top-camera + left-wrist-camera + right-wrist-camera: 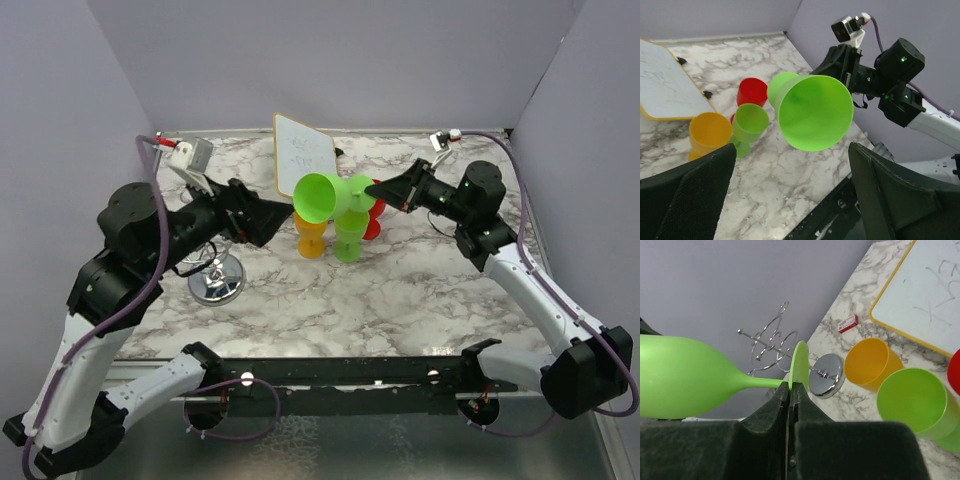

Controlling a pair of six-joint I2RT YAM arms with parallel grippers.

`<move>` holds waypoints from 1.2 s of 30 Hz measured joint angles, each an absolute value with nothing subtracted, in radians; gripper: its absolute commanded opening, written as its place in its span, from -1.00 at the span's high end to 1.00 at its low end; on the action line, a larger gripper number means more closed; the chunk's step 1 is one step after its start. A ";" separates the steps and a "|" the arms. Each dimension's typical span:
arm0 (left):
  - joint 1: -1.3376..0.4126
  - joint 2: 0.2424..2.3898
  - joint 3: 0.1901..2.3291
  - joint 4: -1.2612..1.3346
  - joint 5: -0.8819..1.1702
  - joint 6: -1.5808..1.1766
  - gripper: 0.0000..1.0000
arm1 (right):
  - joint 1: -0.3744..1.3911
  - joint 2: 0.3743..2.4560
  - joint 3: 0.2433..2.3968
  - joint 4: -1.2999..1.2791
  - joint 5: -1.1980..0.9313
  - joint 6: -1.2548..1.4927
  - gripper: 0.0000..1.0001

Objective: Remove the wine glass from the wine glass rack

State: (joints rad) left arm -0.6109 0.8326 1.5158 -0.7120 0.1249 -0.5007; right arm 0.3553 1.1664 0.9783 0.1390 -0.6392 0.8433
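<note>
Toward the left of the bench's (400,310) front edge stands the wine glass rack (218,278), its chrome base on the marble. In the right wrist view its wire arms (771,337) carry nothing. The wine glass (320,198) is off it, in the air above the middle of the bench, lying on its side with the mouth toward the left arm. The right gripper (789,390) is clenched on the edge of the glass's foot (800,365), with only that thin disc between the jaws. The stem (762,382) and bowl jut out sideways, unsupported. The left gripper (278,216) is spread wide and grasps nothing, just beside the bowl's mouth and facing it. As I read it, the lift-off is done and what remains is passing the glass to the left gripper. An edge pinch lets the bowl's weight twist the glass, so the left fingers should close round the bowl before the right lets go. Keep clear of the orange cup (311,237), green cup (350,238) and red cup (373,220) clustered mid-bench near the glass. Whether they sit directly under it I cannot tell. A white board (303,153) leans at the far edge.
</note>
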 measured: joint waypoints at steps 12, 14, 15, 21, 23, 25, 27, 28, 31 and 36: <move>-0.613 1.023 1.369 -0.586 0.377 -0.664 0.01 | 0.355 1.069 0.876 0.230 -0.673 0.910 0.98; -0.618 1.031 1.364 -0.577 0.387 -0.673 0.16 | 0.355 1.046 0.876 0.209 -0.659 0.873 0.98; -0.622 1.032 1.361 -0.568 0.389 -0.679 0.25 | 0.355 1.033 0.875 0.194 -0.647 0.854 0.98; -0.669 1.040 1.332 -0.548 0.381 -0.697 0.81 | 0.355 0.931 0.839 0.130 -0.553 0.756 0.91; -0.685 1.055 1.330 -0.554 0.348 -0.699 0.93 | 0.353 0.908 0.834 0.107 -0.527 0.733 0.73; -0.691 1.073 1.329 -0.559 0.312 -0.699 0.99 | 0.354 0.889 0.835 0.080 -0.493 0.703 0.43; -0.698 1.085 1.328 -0.559 0.302 -0.699 1.00 | 0.354 0.873 0.836 0.045 -0.459 0.673 0.23; -0.706 1.088 1.328 -0.559 0.302 -0.699 1.00 | 0.355 0.868 0.839 0.022 -0.441 0.649 0.14; -0.718 1.086 1.327 -0.560 0.299 -0.696 1.00 | 0.358 0.854 0.852 -0.058 -0.386 0.569 -0.08; -0.726 1.083 1.318 -0.562 0.307 -0.690 1.00 | 0.369 0.796 0.882 -0.183 -0.306 0.417 -0.41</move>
